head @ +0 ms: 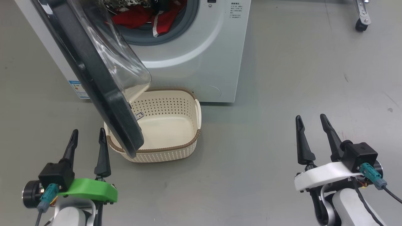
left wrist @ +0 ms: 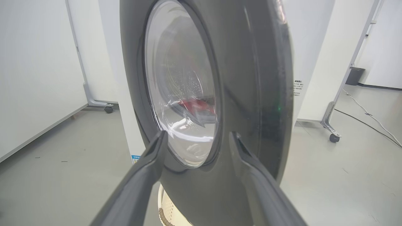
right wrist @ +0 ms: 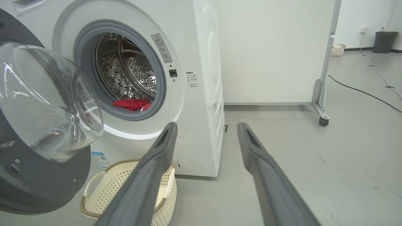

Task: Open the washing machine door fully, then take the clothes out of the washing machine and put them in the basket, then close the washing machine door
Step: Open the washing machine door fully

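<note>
While the black-rimmed round glass door (head: pixel 91 81) hangs part-open over the cream perforated basket (head: pixel 176 103), red jersey clothes (head: pixel 135 17) sit in the white washing machine (head: pixel 201 62); left gripper (head: pixel 88 129) faces the door, likely to push; right gripper (head: pixel 310 116) idles; both gape empty

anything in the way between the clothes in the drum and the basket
Yes: the door, only part open, seems to overhang the left side of the basket, below the drum where the clothes lie. The right side of the basket looks open from above.
</note>
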Tool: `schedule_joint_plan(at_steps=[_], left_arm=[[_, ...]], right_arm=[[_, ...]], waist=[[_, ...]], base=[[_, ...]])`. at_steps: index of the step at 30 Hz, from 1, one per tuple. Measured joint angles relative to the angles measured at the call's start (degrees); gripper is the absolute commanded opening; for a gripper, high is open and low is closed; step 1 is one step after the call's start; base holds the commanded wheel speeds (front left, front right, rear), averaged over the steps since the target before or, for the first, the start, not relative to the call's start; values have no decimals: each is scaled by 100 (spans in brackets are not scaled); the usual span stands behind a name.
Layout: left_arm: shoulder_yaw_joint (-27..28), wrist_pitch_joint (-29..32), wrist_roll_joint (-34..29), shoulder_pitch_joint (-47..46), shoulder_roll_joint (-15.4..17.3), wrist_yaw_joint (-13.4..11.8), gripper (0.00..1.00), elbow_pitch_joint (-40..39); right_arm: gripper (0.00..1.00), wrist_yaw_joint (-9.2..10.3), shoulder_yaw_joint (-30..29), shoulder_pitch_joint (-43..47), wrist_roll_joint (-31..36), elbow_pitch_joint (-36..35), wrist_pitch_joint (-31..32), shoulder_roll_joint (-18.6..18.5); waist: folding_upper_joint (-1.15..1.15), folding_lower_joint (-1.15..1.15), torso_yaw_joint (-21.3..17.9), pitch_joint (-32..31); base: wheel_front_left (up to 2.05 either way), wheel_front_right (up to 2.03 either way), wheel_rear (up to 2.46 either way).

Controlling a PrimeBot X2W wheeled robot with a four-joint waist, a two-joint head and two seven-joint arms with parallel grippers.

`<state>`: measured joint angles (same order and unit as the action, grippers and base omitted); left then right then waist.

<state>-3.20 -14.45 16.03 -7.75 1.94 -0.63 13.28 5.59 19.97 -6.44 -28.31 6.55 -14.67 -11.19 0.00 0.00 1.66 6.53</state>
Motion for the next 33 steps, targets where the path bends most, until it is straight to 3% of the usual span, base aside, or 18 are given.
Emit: schedule_joint_plan(at_steps=[33], left_arm=[[-98,0,2,100,0,-9,100,118]], right_arm=[[100,-299,-266,225,326,18,0,240]], waist=[[0,0,-11,-121]], base=[[0,0,0]])
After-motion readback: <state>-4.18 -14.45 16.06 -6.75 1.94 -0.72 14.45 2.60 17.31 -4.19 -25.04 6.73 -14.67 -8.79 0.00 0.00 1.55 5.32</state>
